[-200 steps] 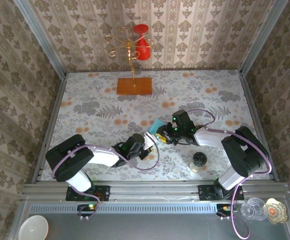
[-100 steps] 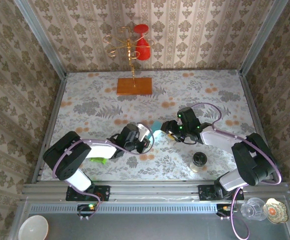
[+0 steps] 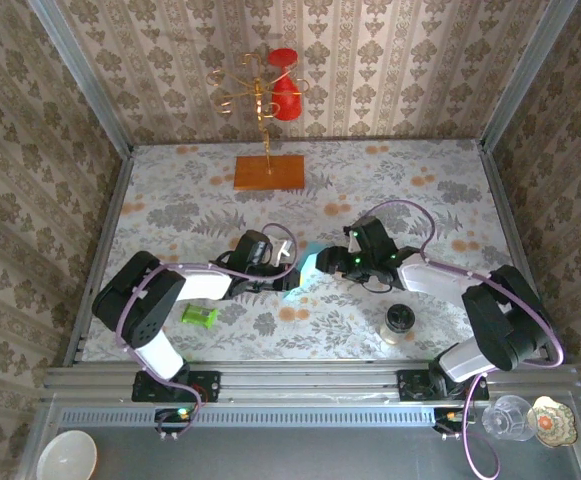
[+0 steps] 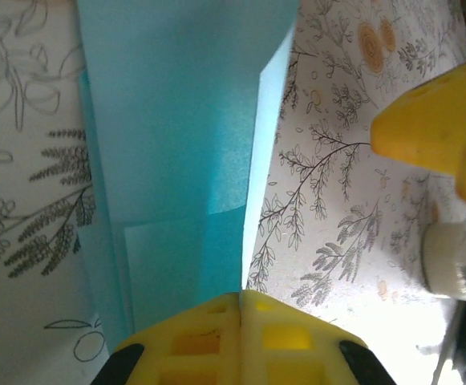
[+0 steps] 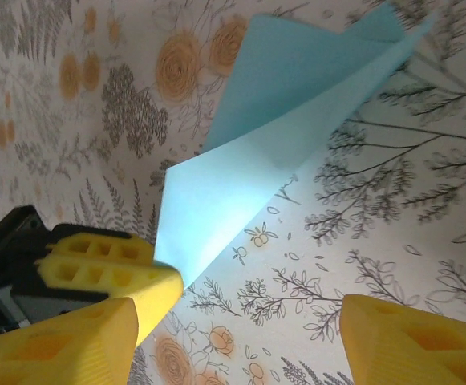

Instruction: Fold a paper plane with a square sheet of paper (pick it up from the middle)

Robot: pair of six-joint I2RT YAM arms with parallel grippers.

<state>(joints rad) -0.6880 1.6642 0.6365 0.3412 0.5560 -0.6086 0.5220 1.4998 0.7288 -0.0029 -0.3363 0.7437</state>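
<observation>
The light-blue sheet of paper is folded into layered flaps with a pointed end and hangs just above the table's middle. My left gripper is shut on its lower edge; in the left wrist view the yellow fingertips meet on the paper at the crease. My right gripper is open just to the right of the paper, holding nothing. In the right wrist view the paper lies ahead of my right gripper, with the left gripper's fingers pinching its near corner.
A small green cylinder lies near the left arm. A jar with a black lid stands front right. An orange wooden board holding a gold stand with red pieces sits at the back.
My right gripper has opened and let go of the paper. The left gripper has turned with the paper in it, uncovering the green cylinder.
</observation>
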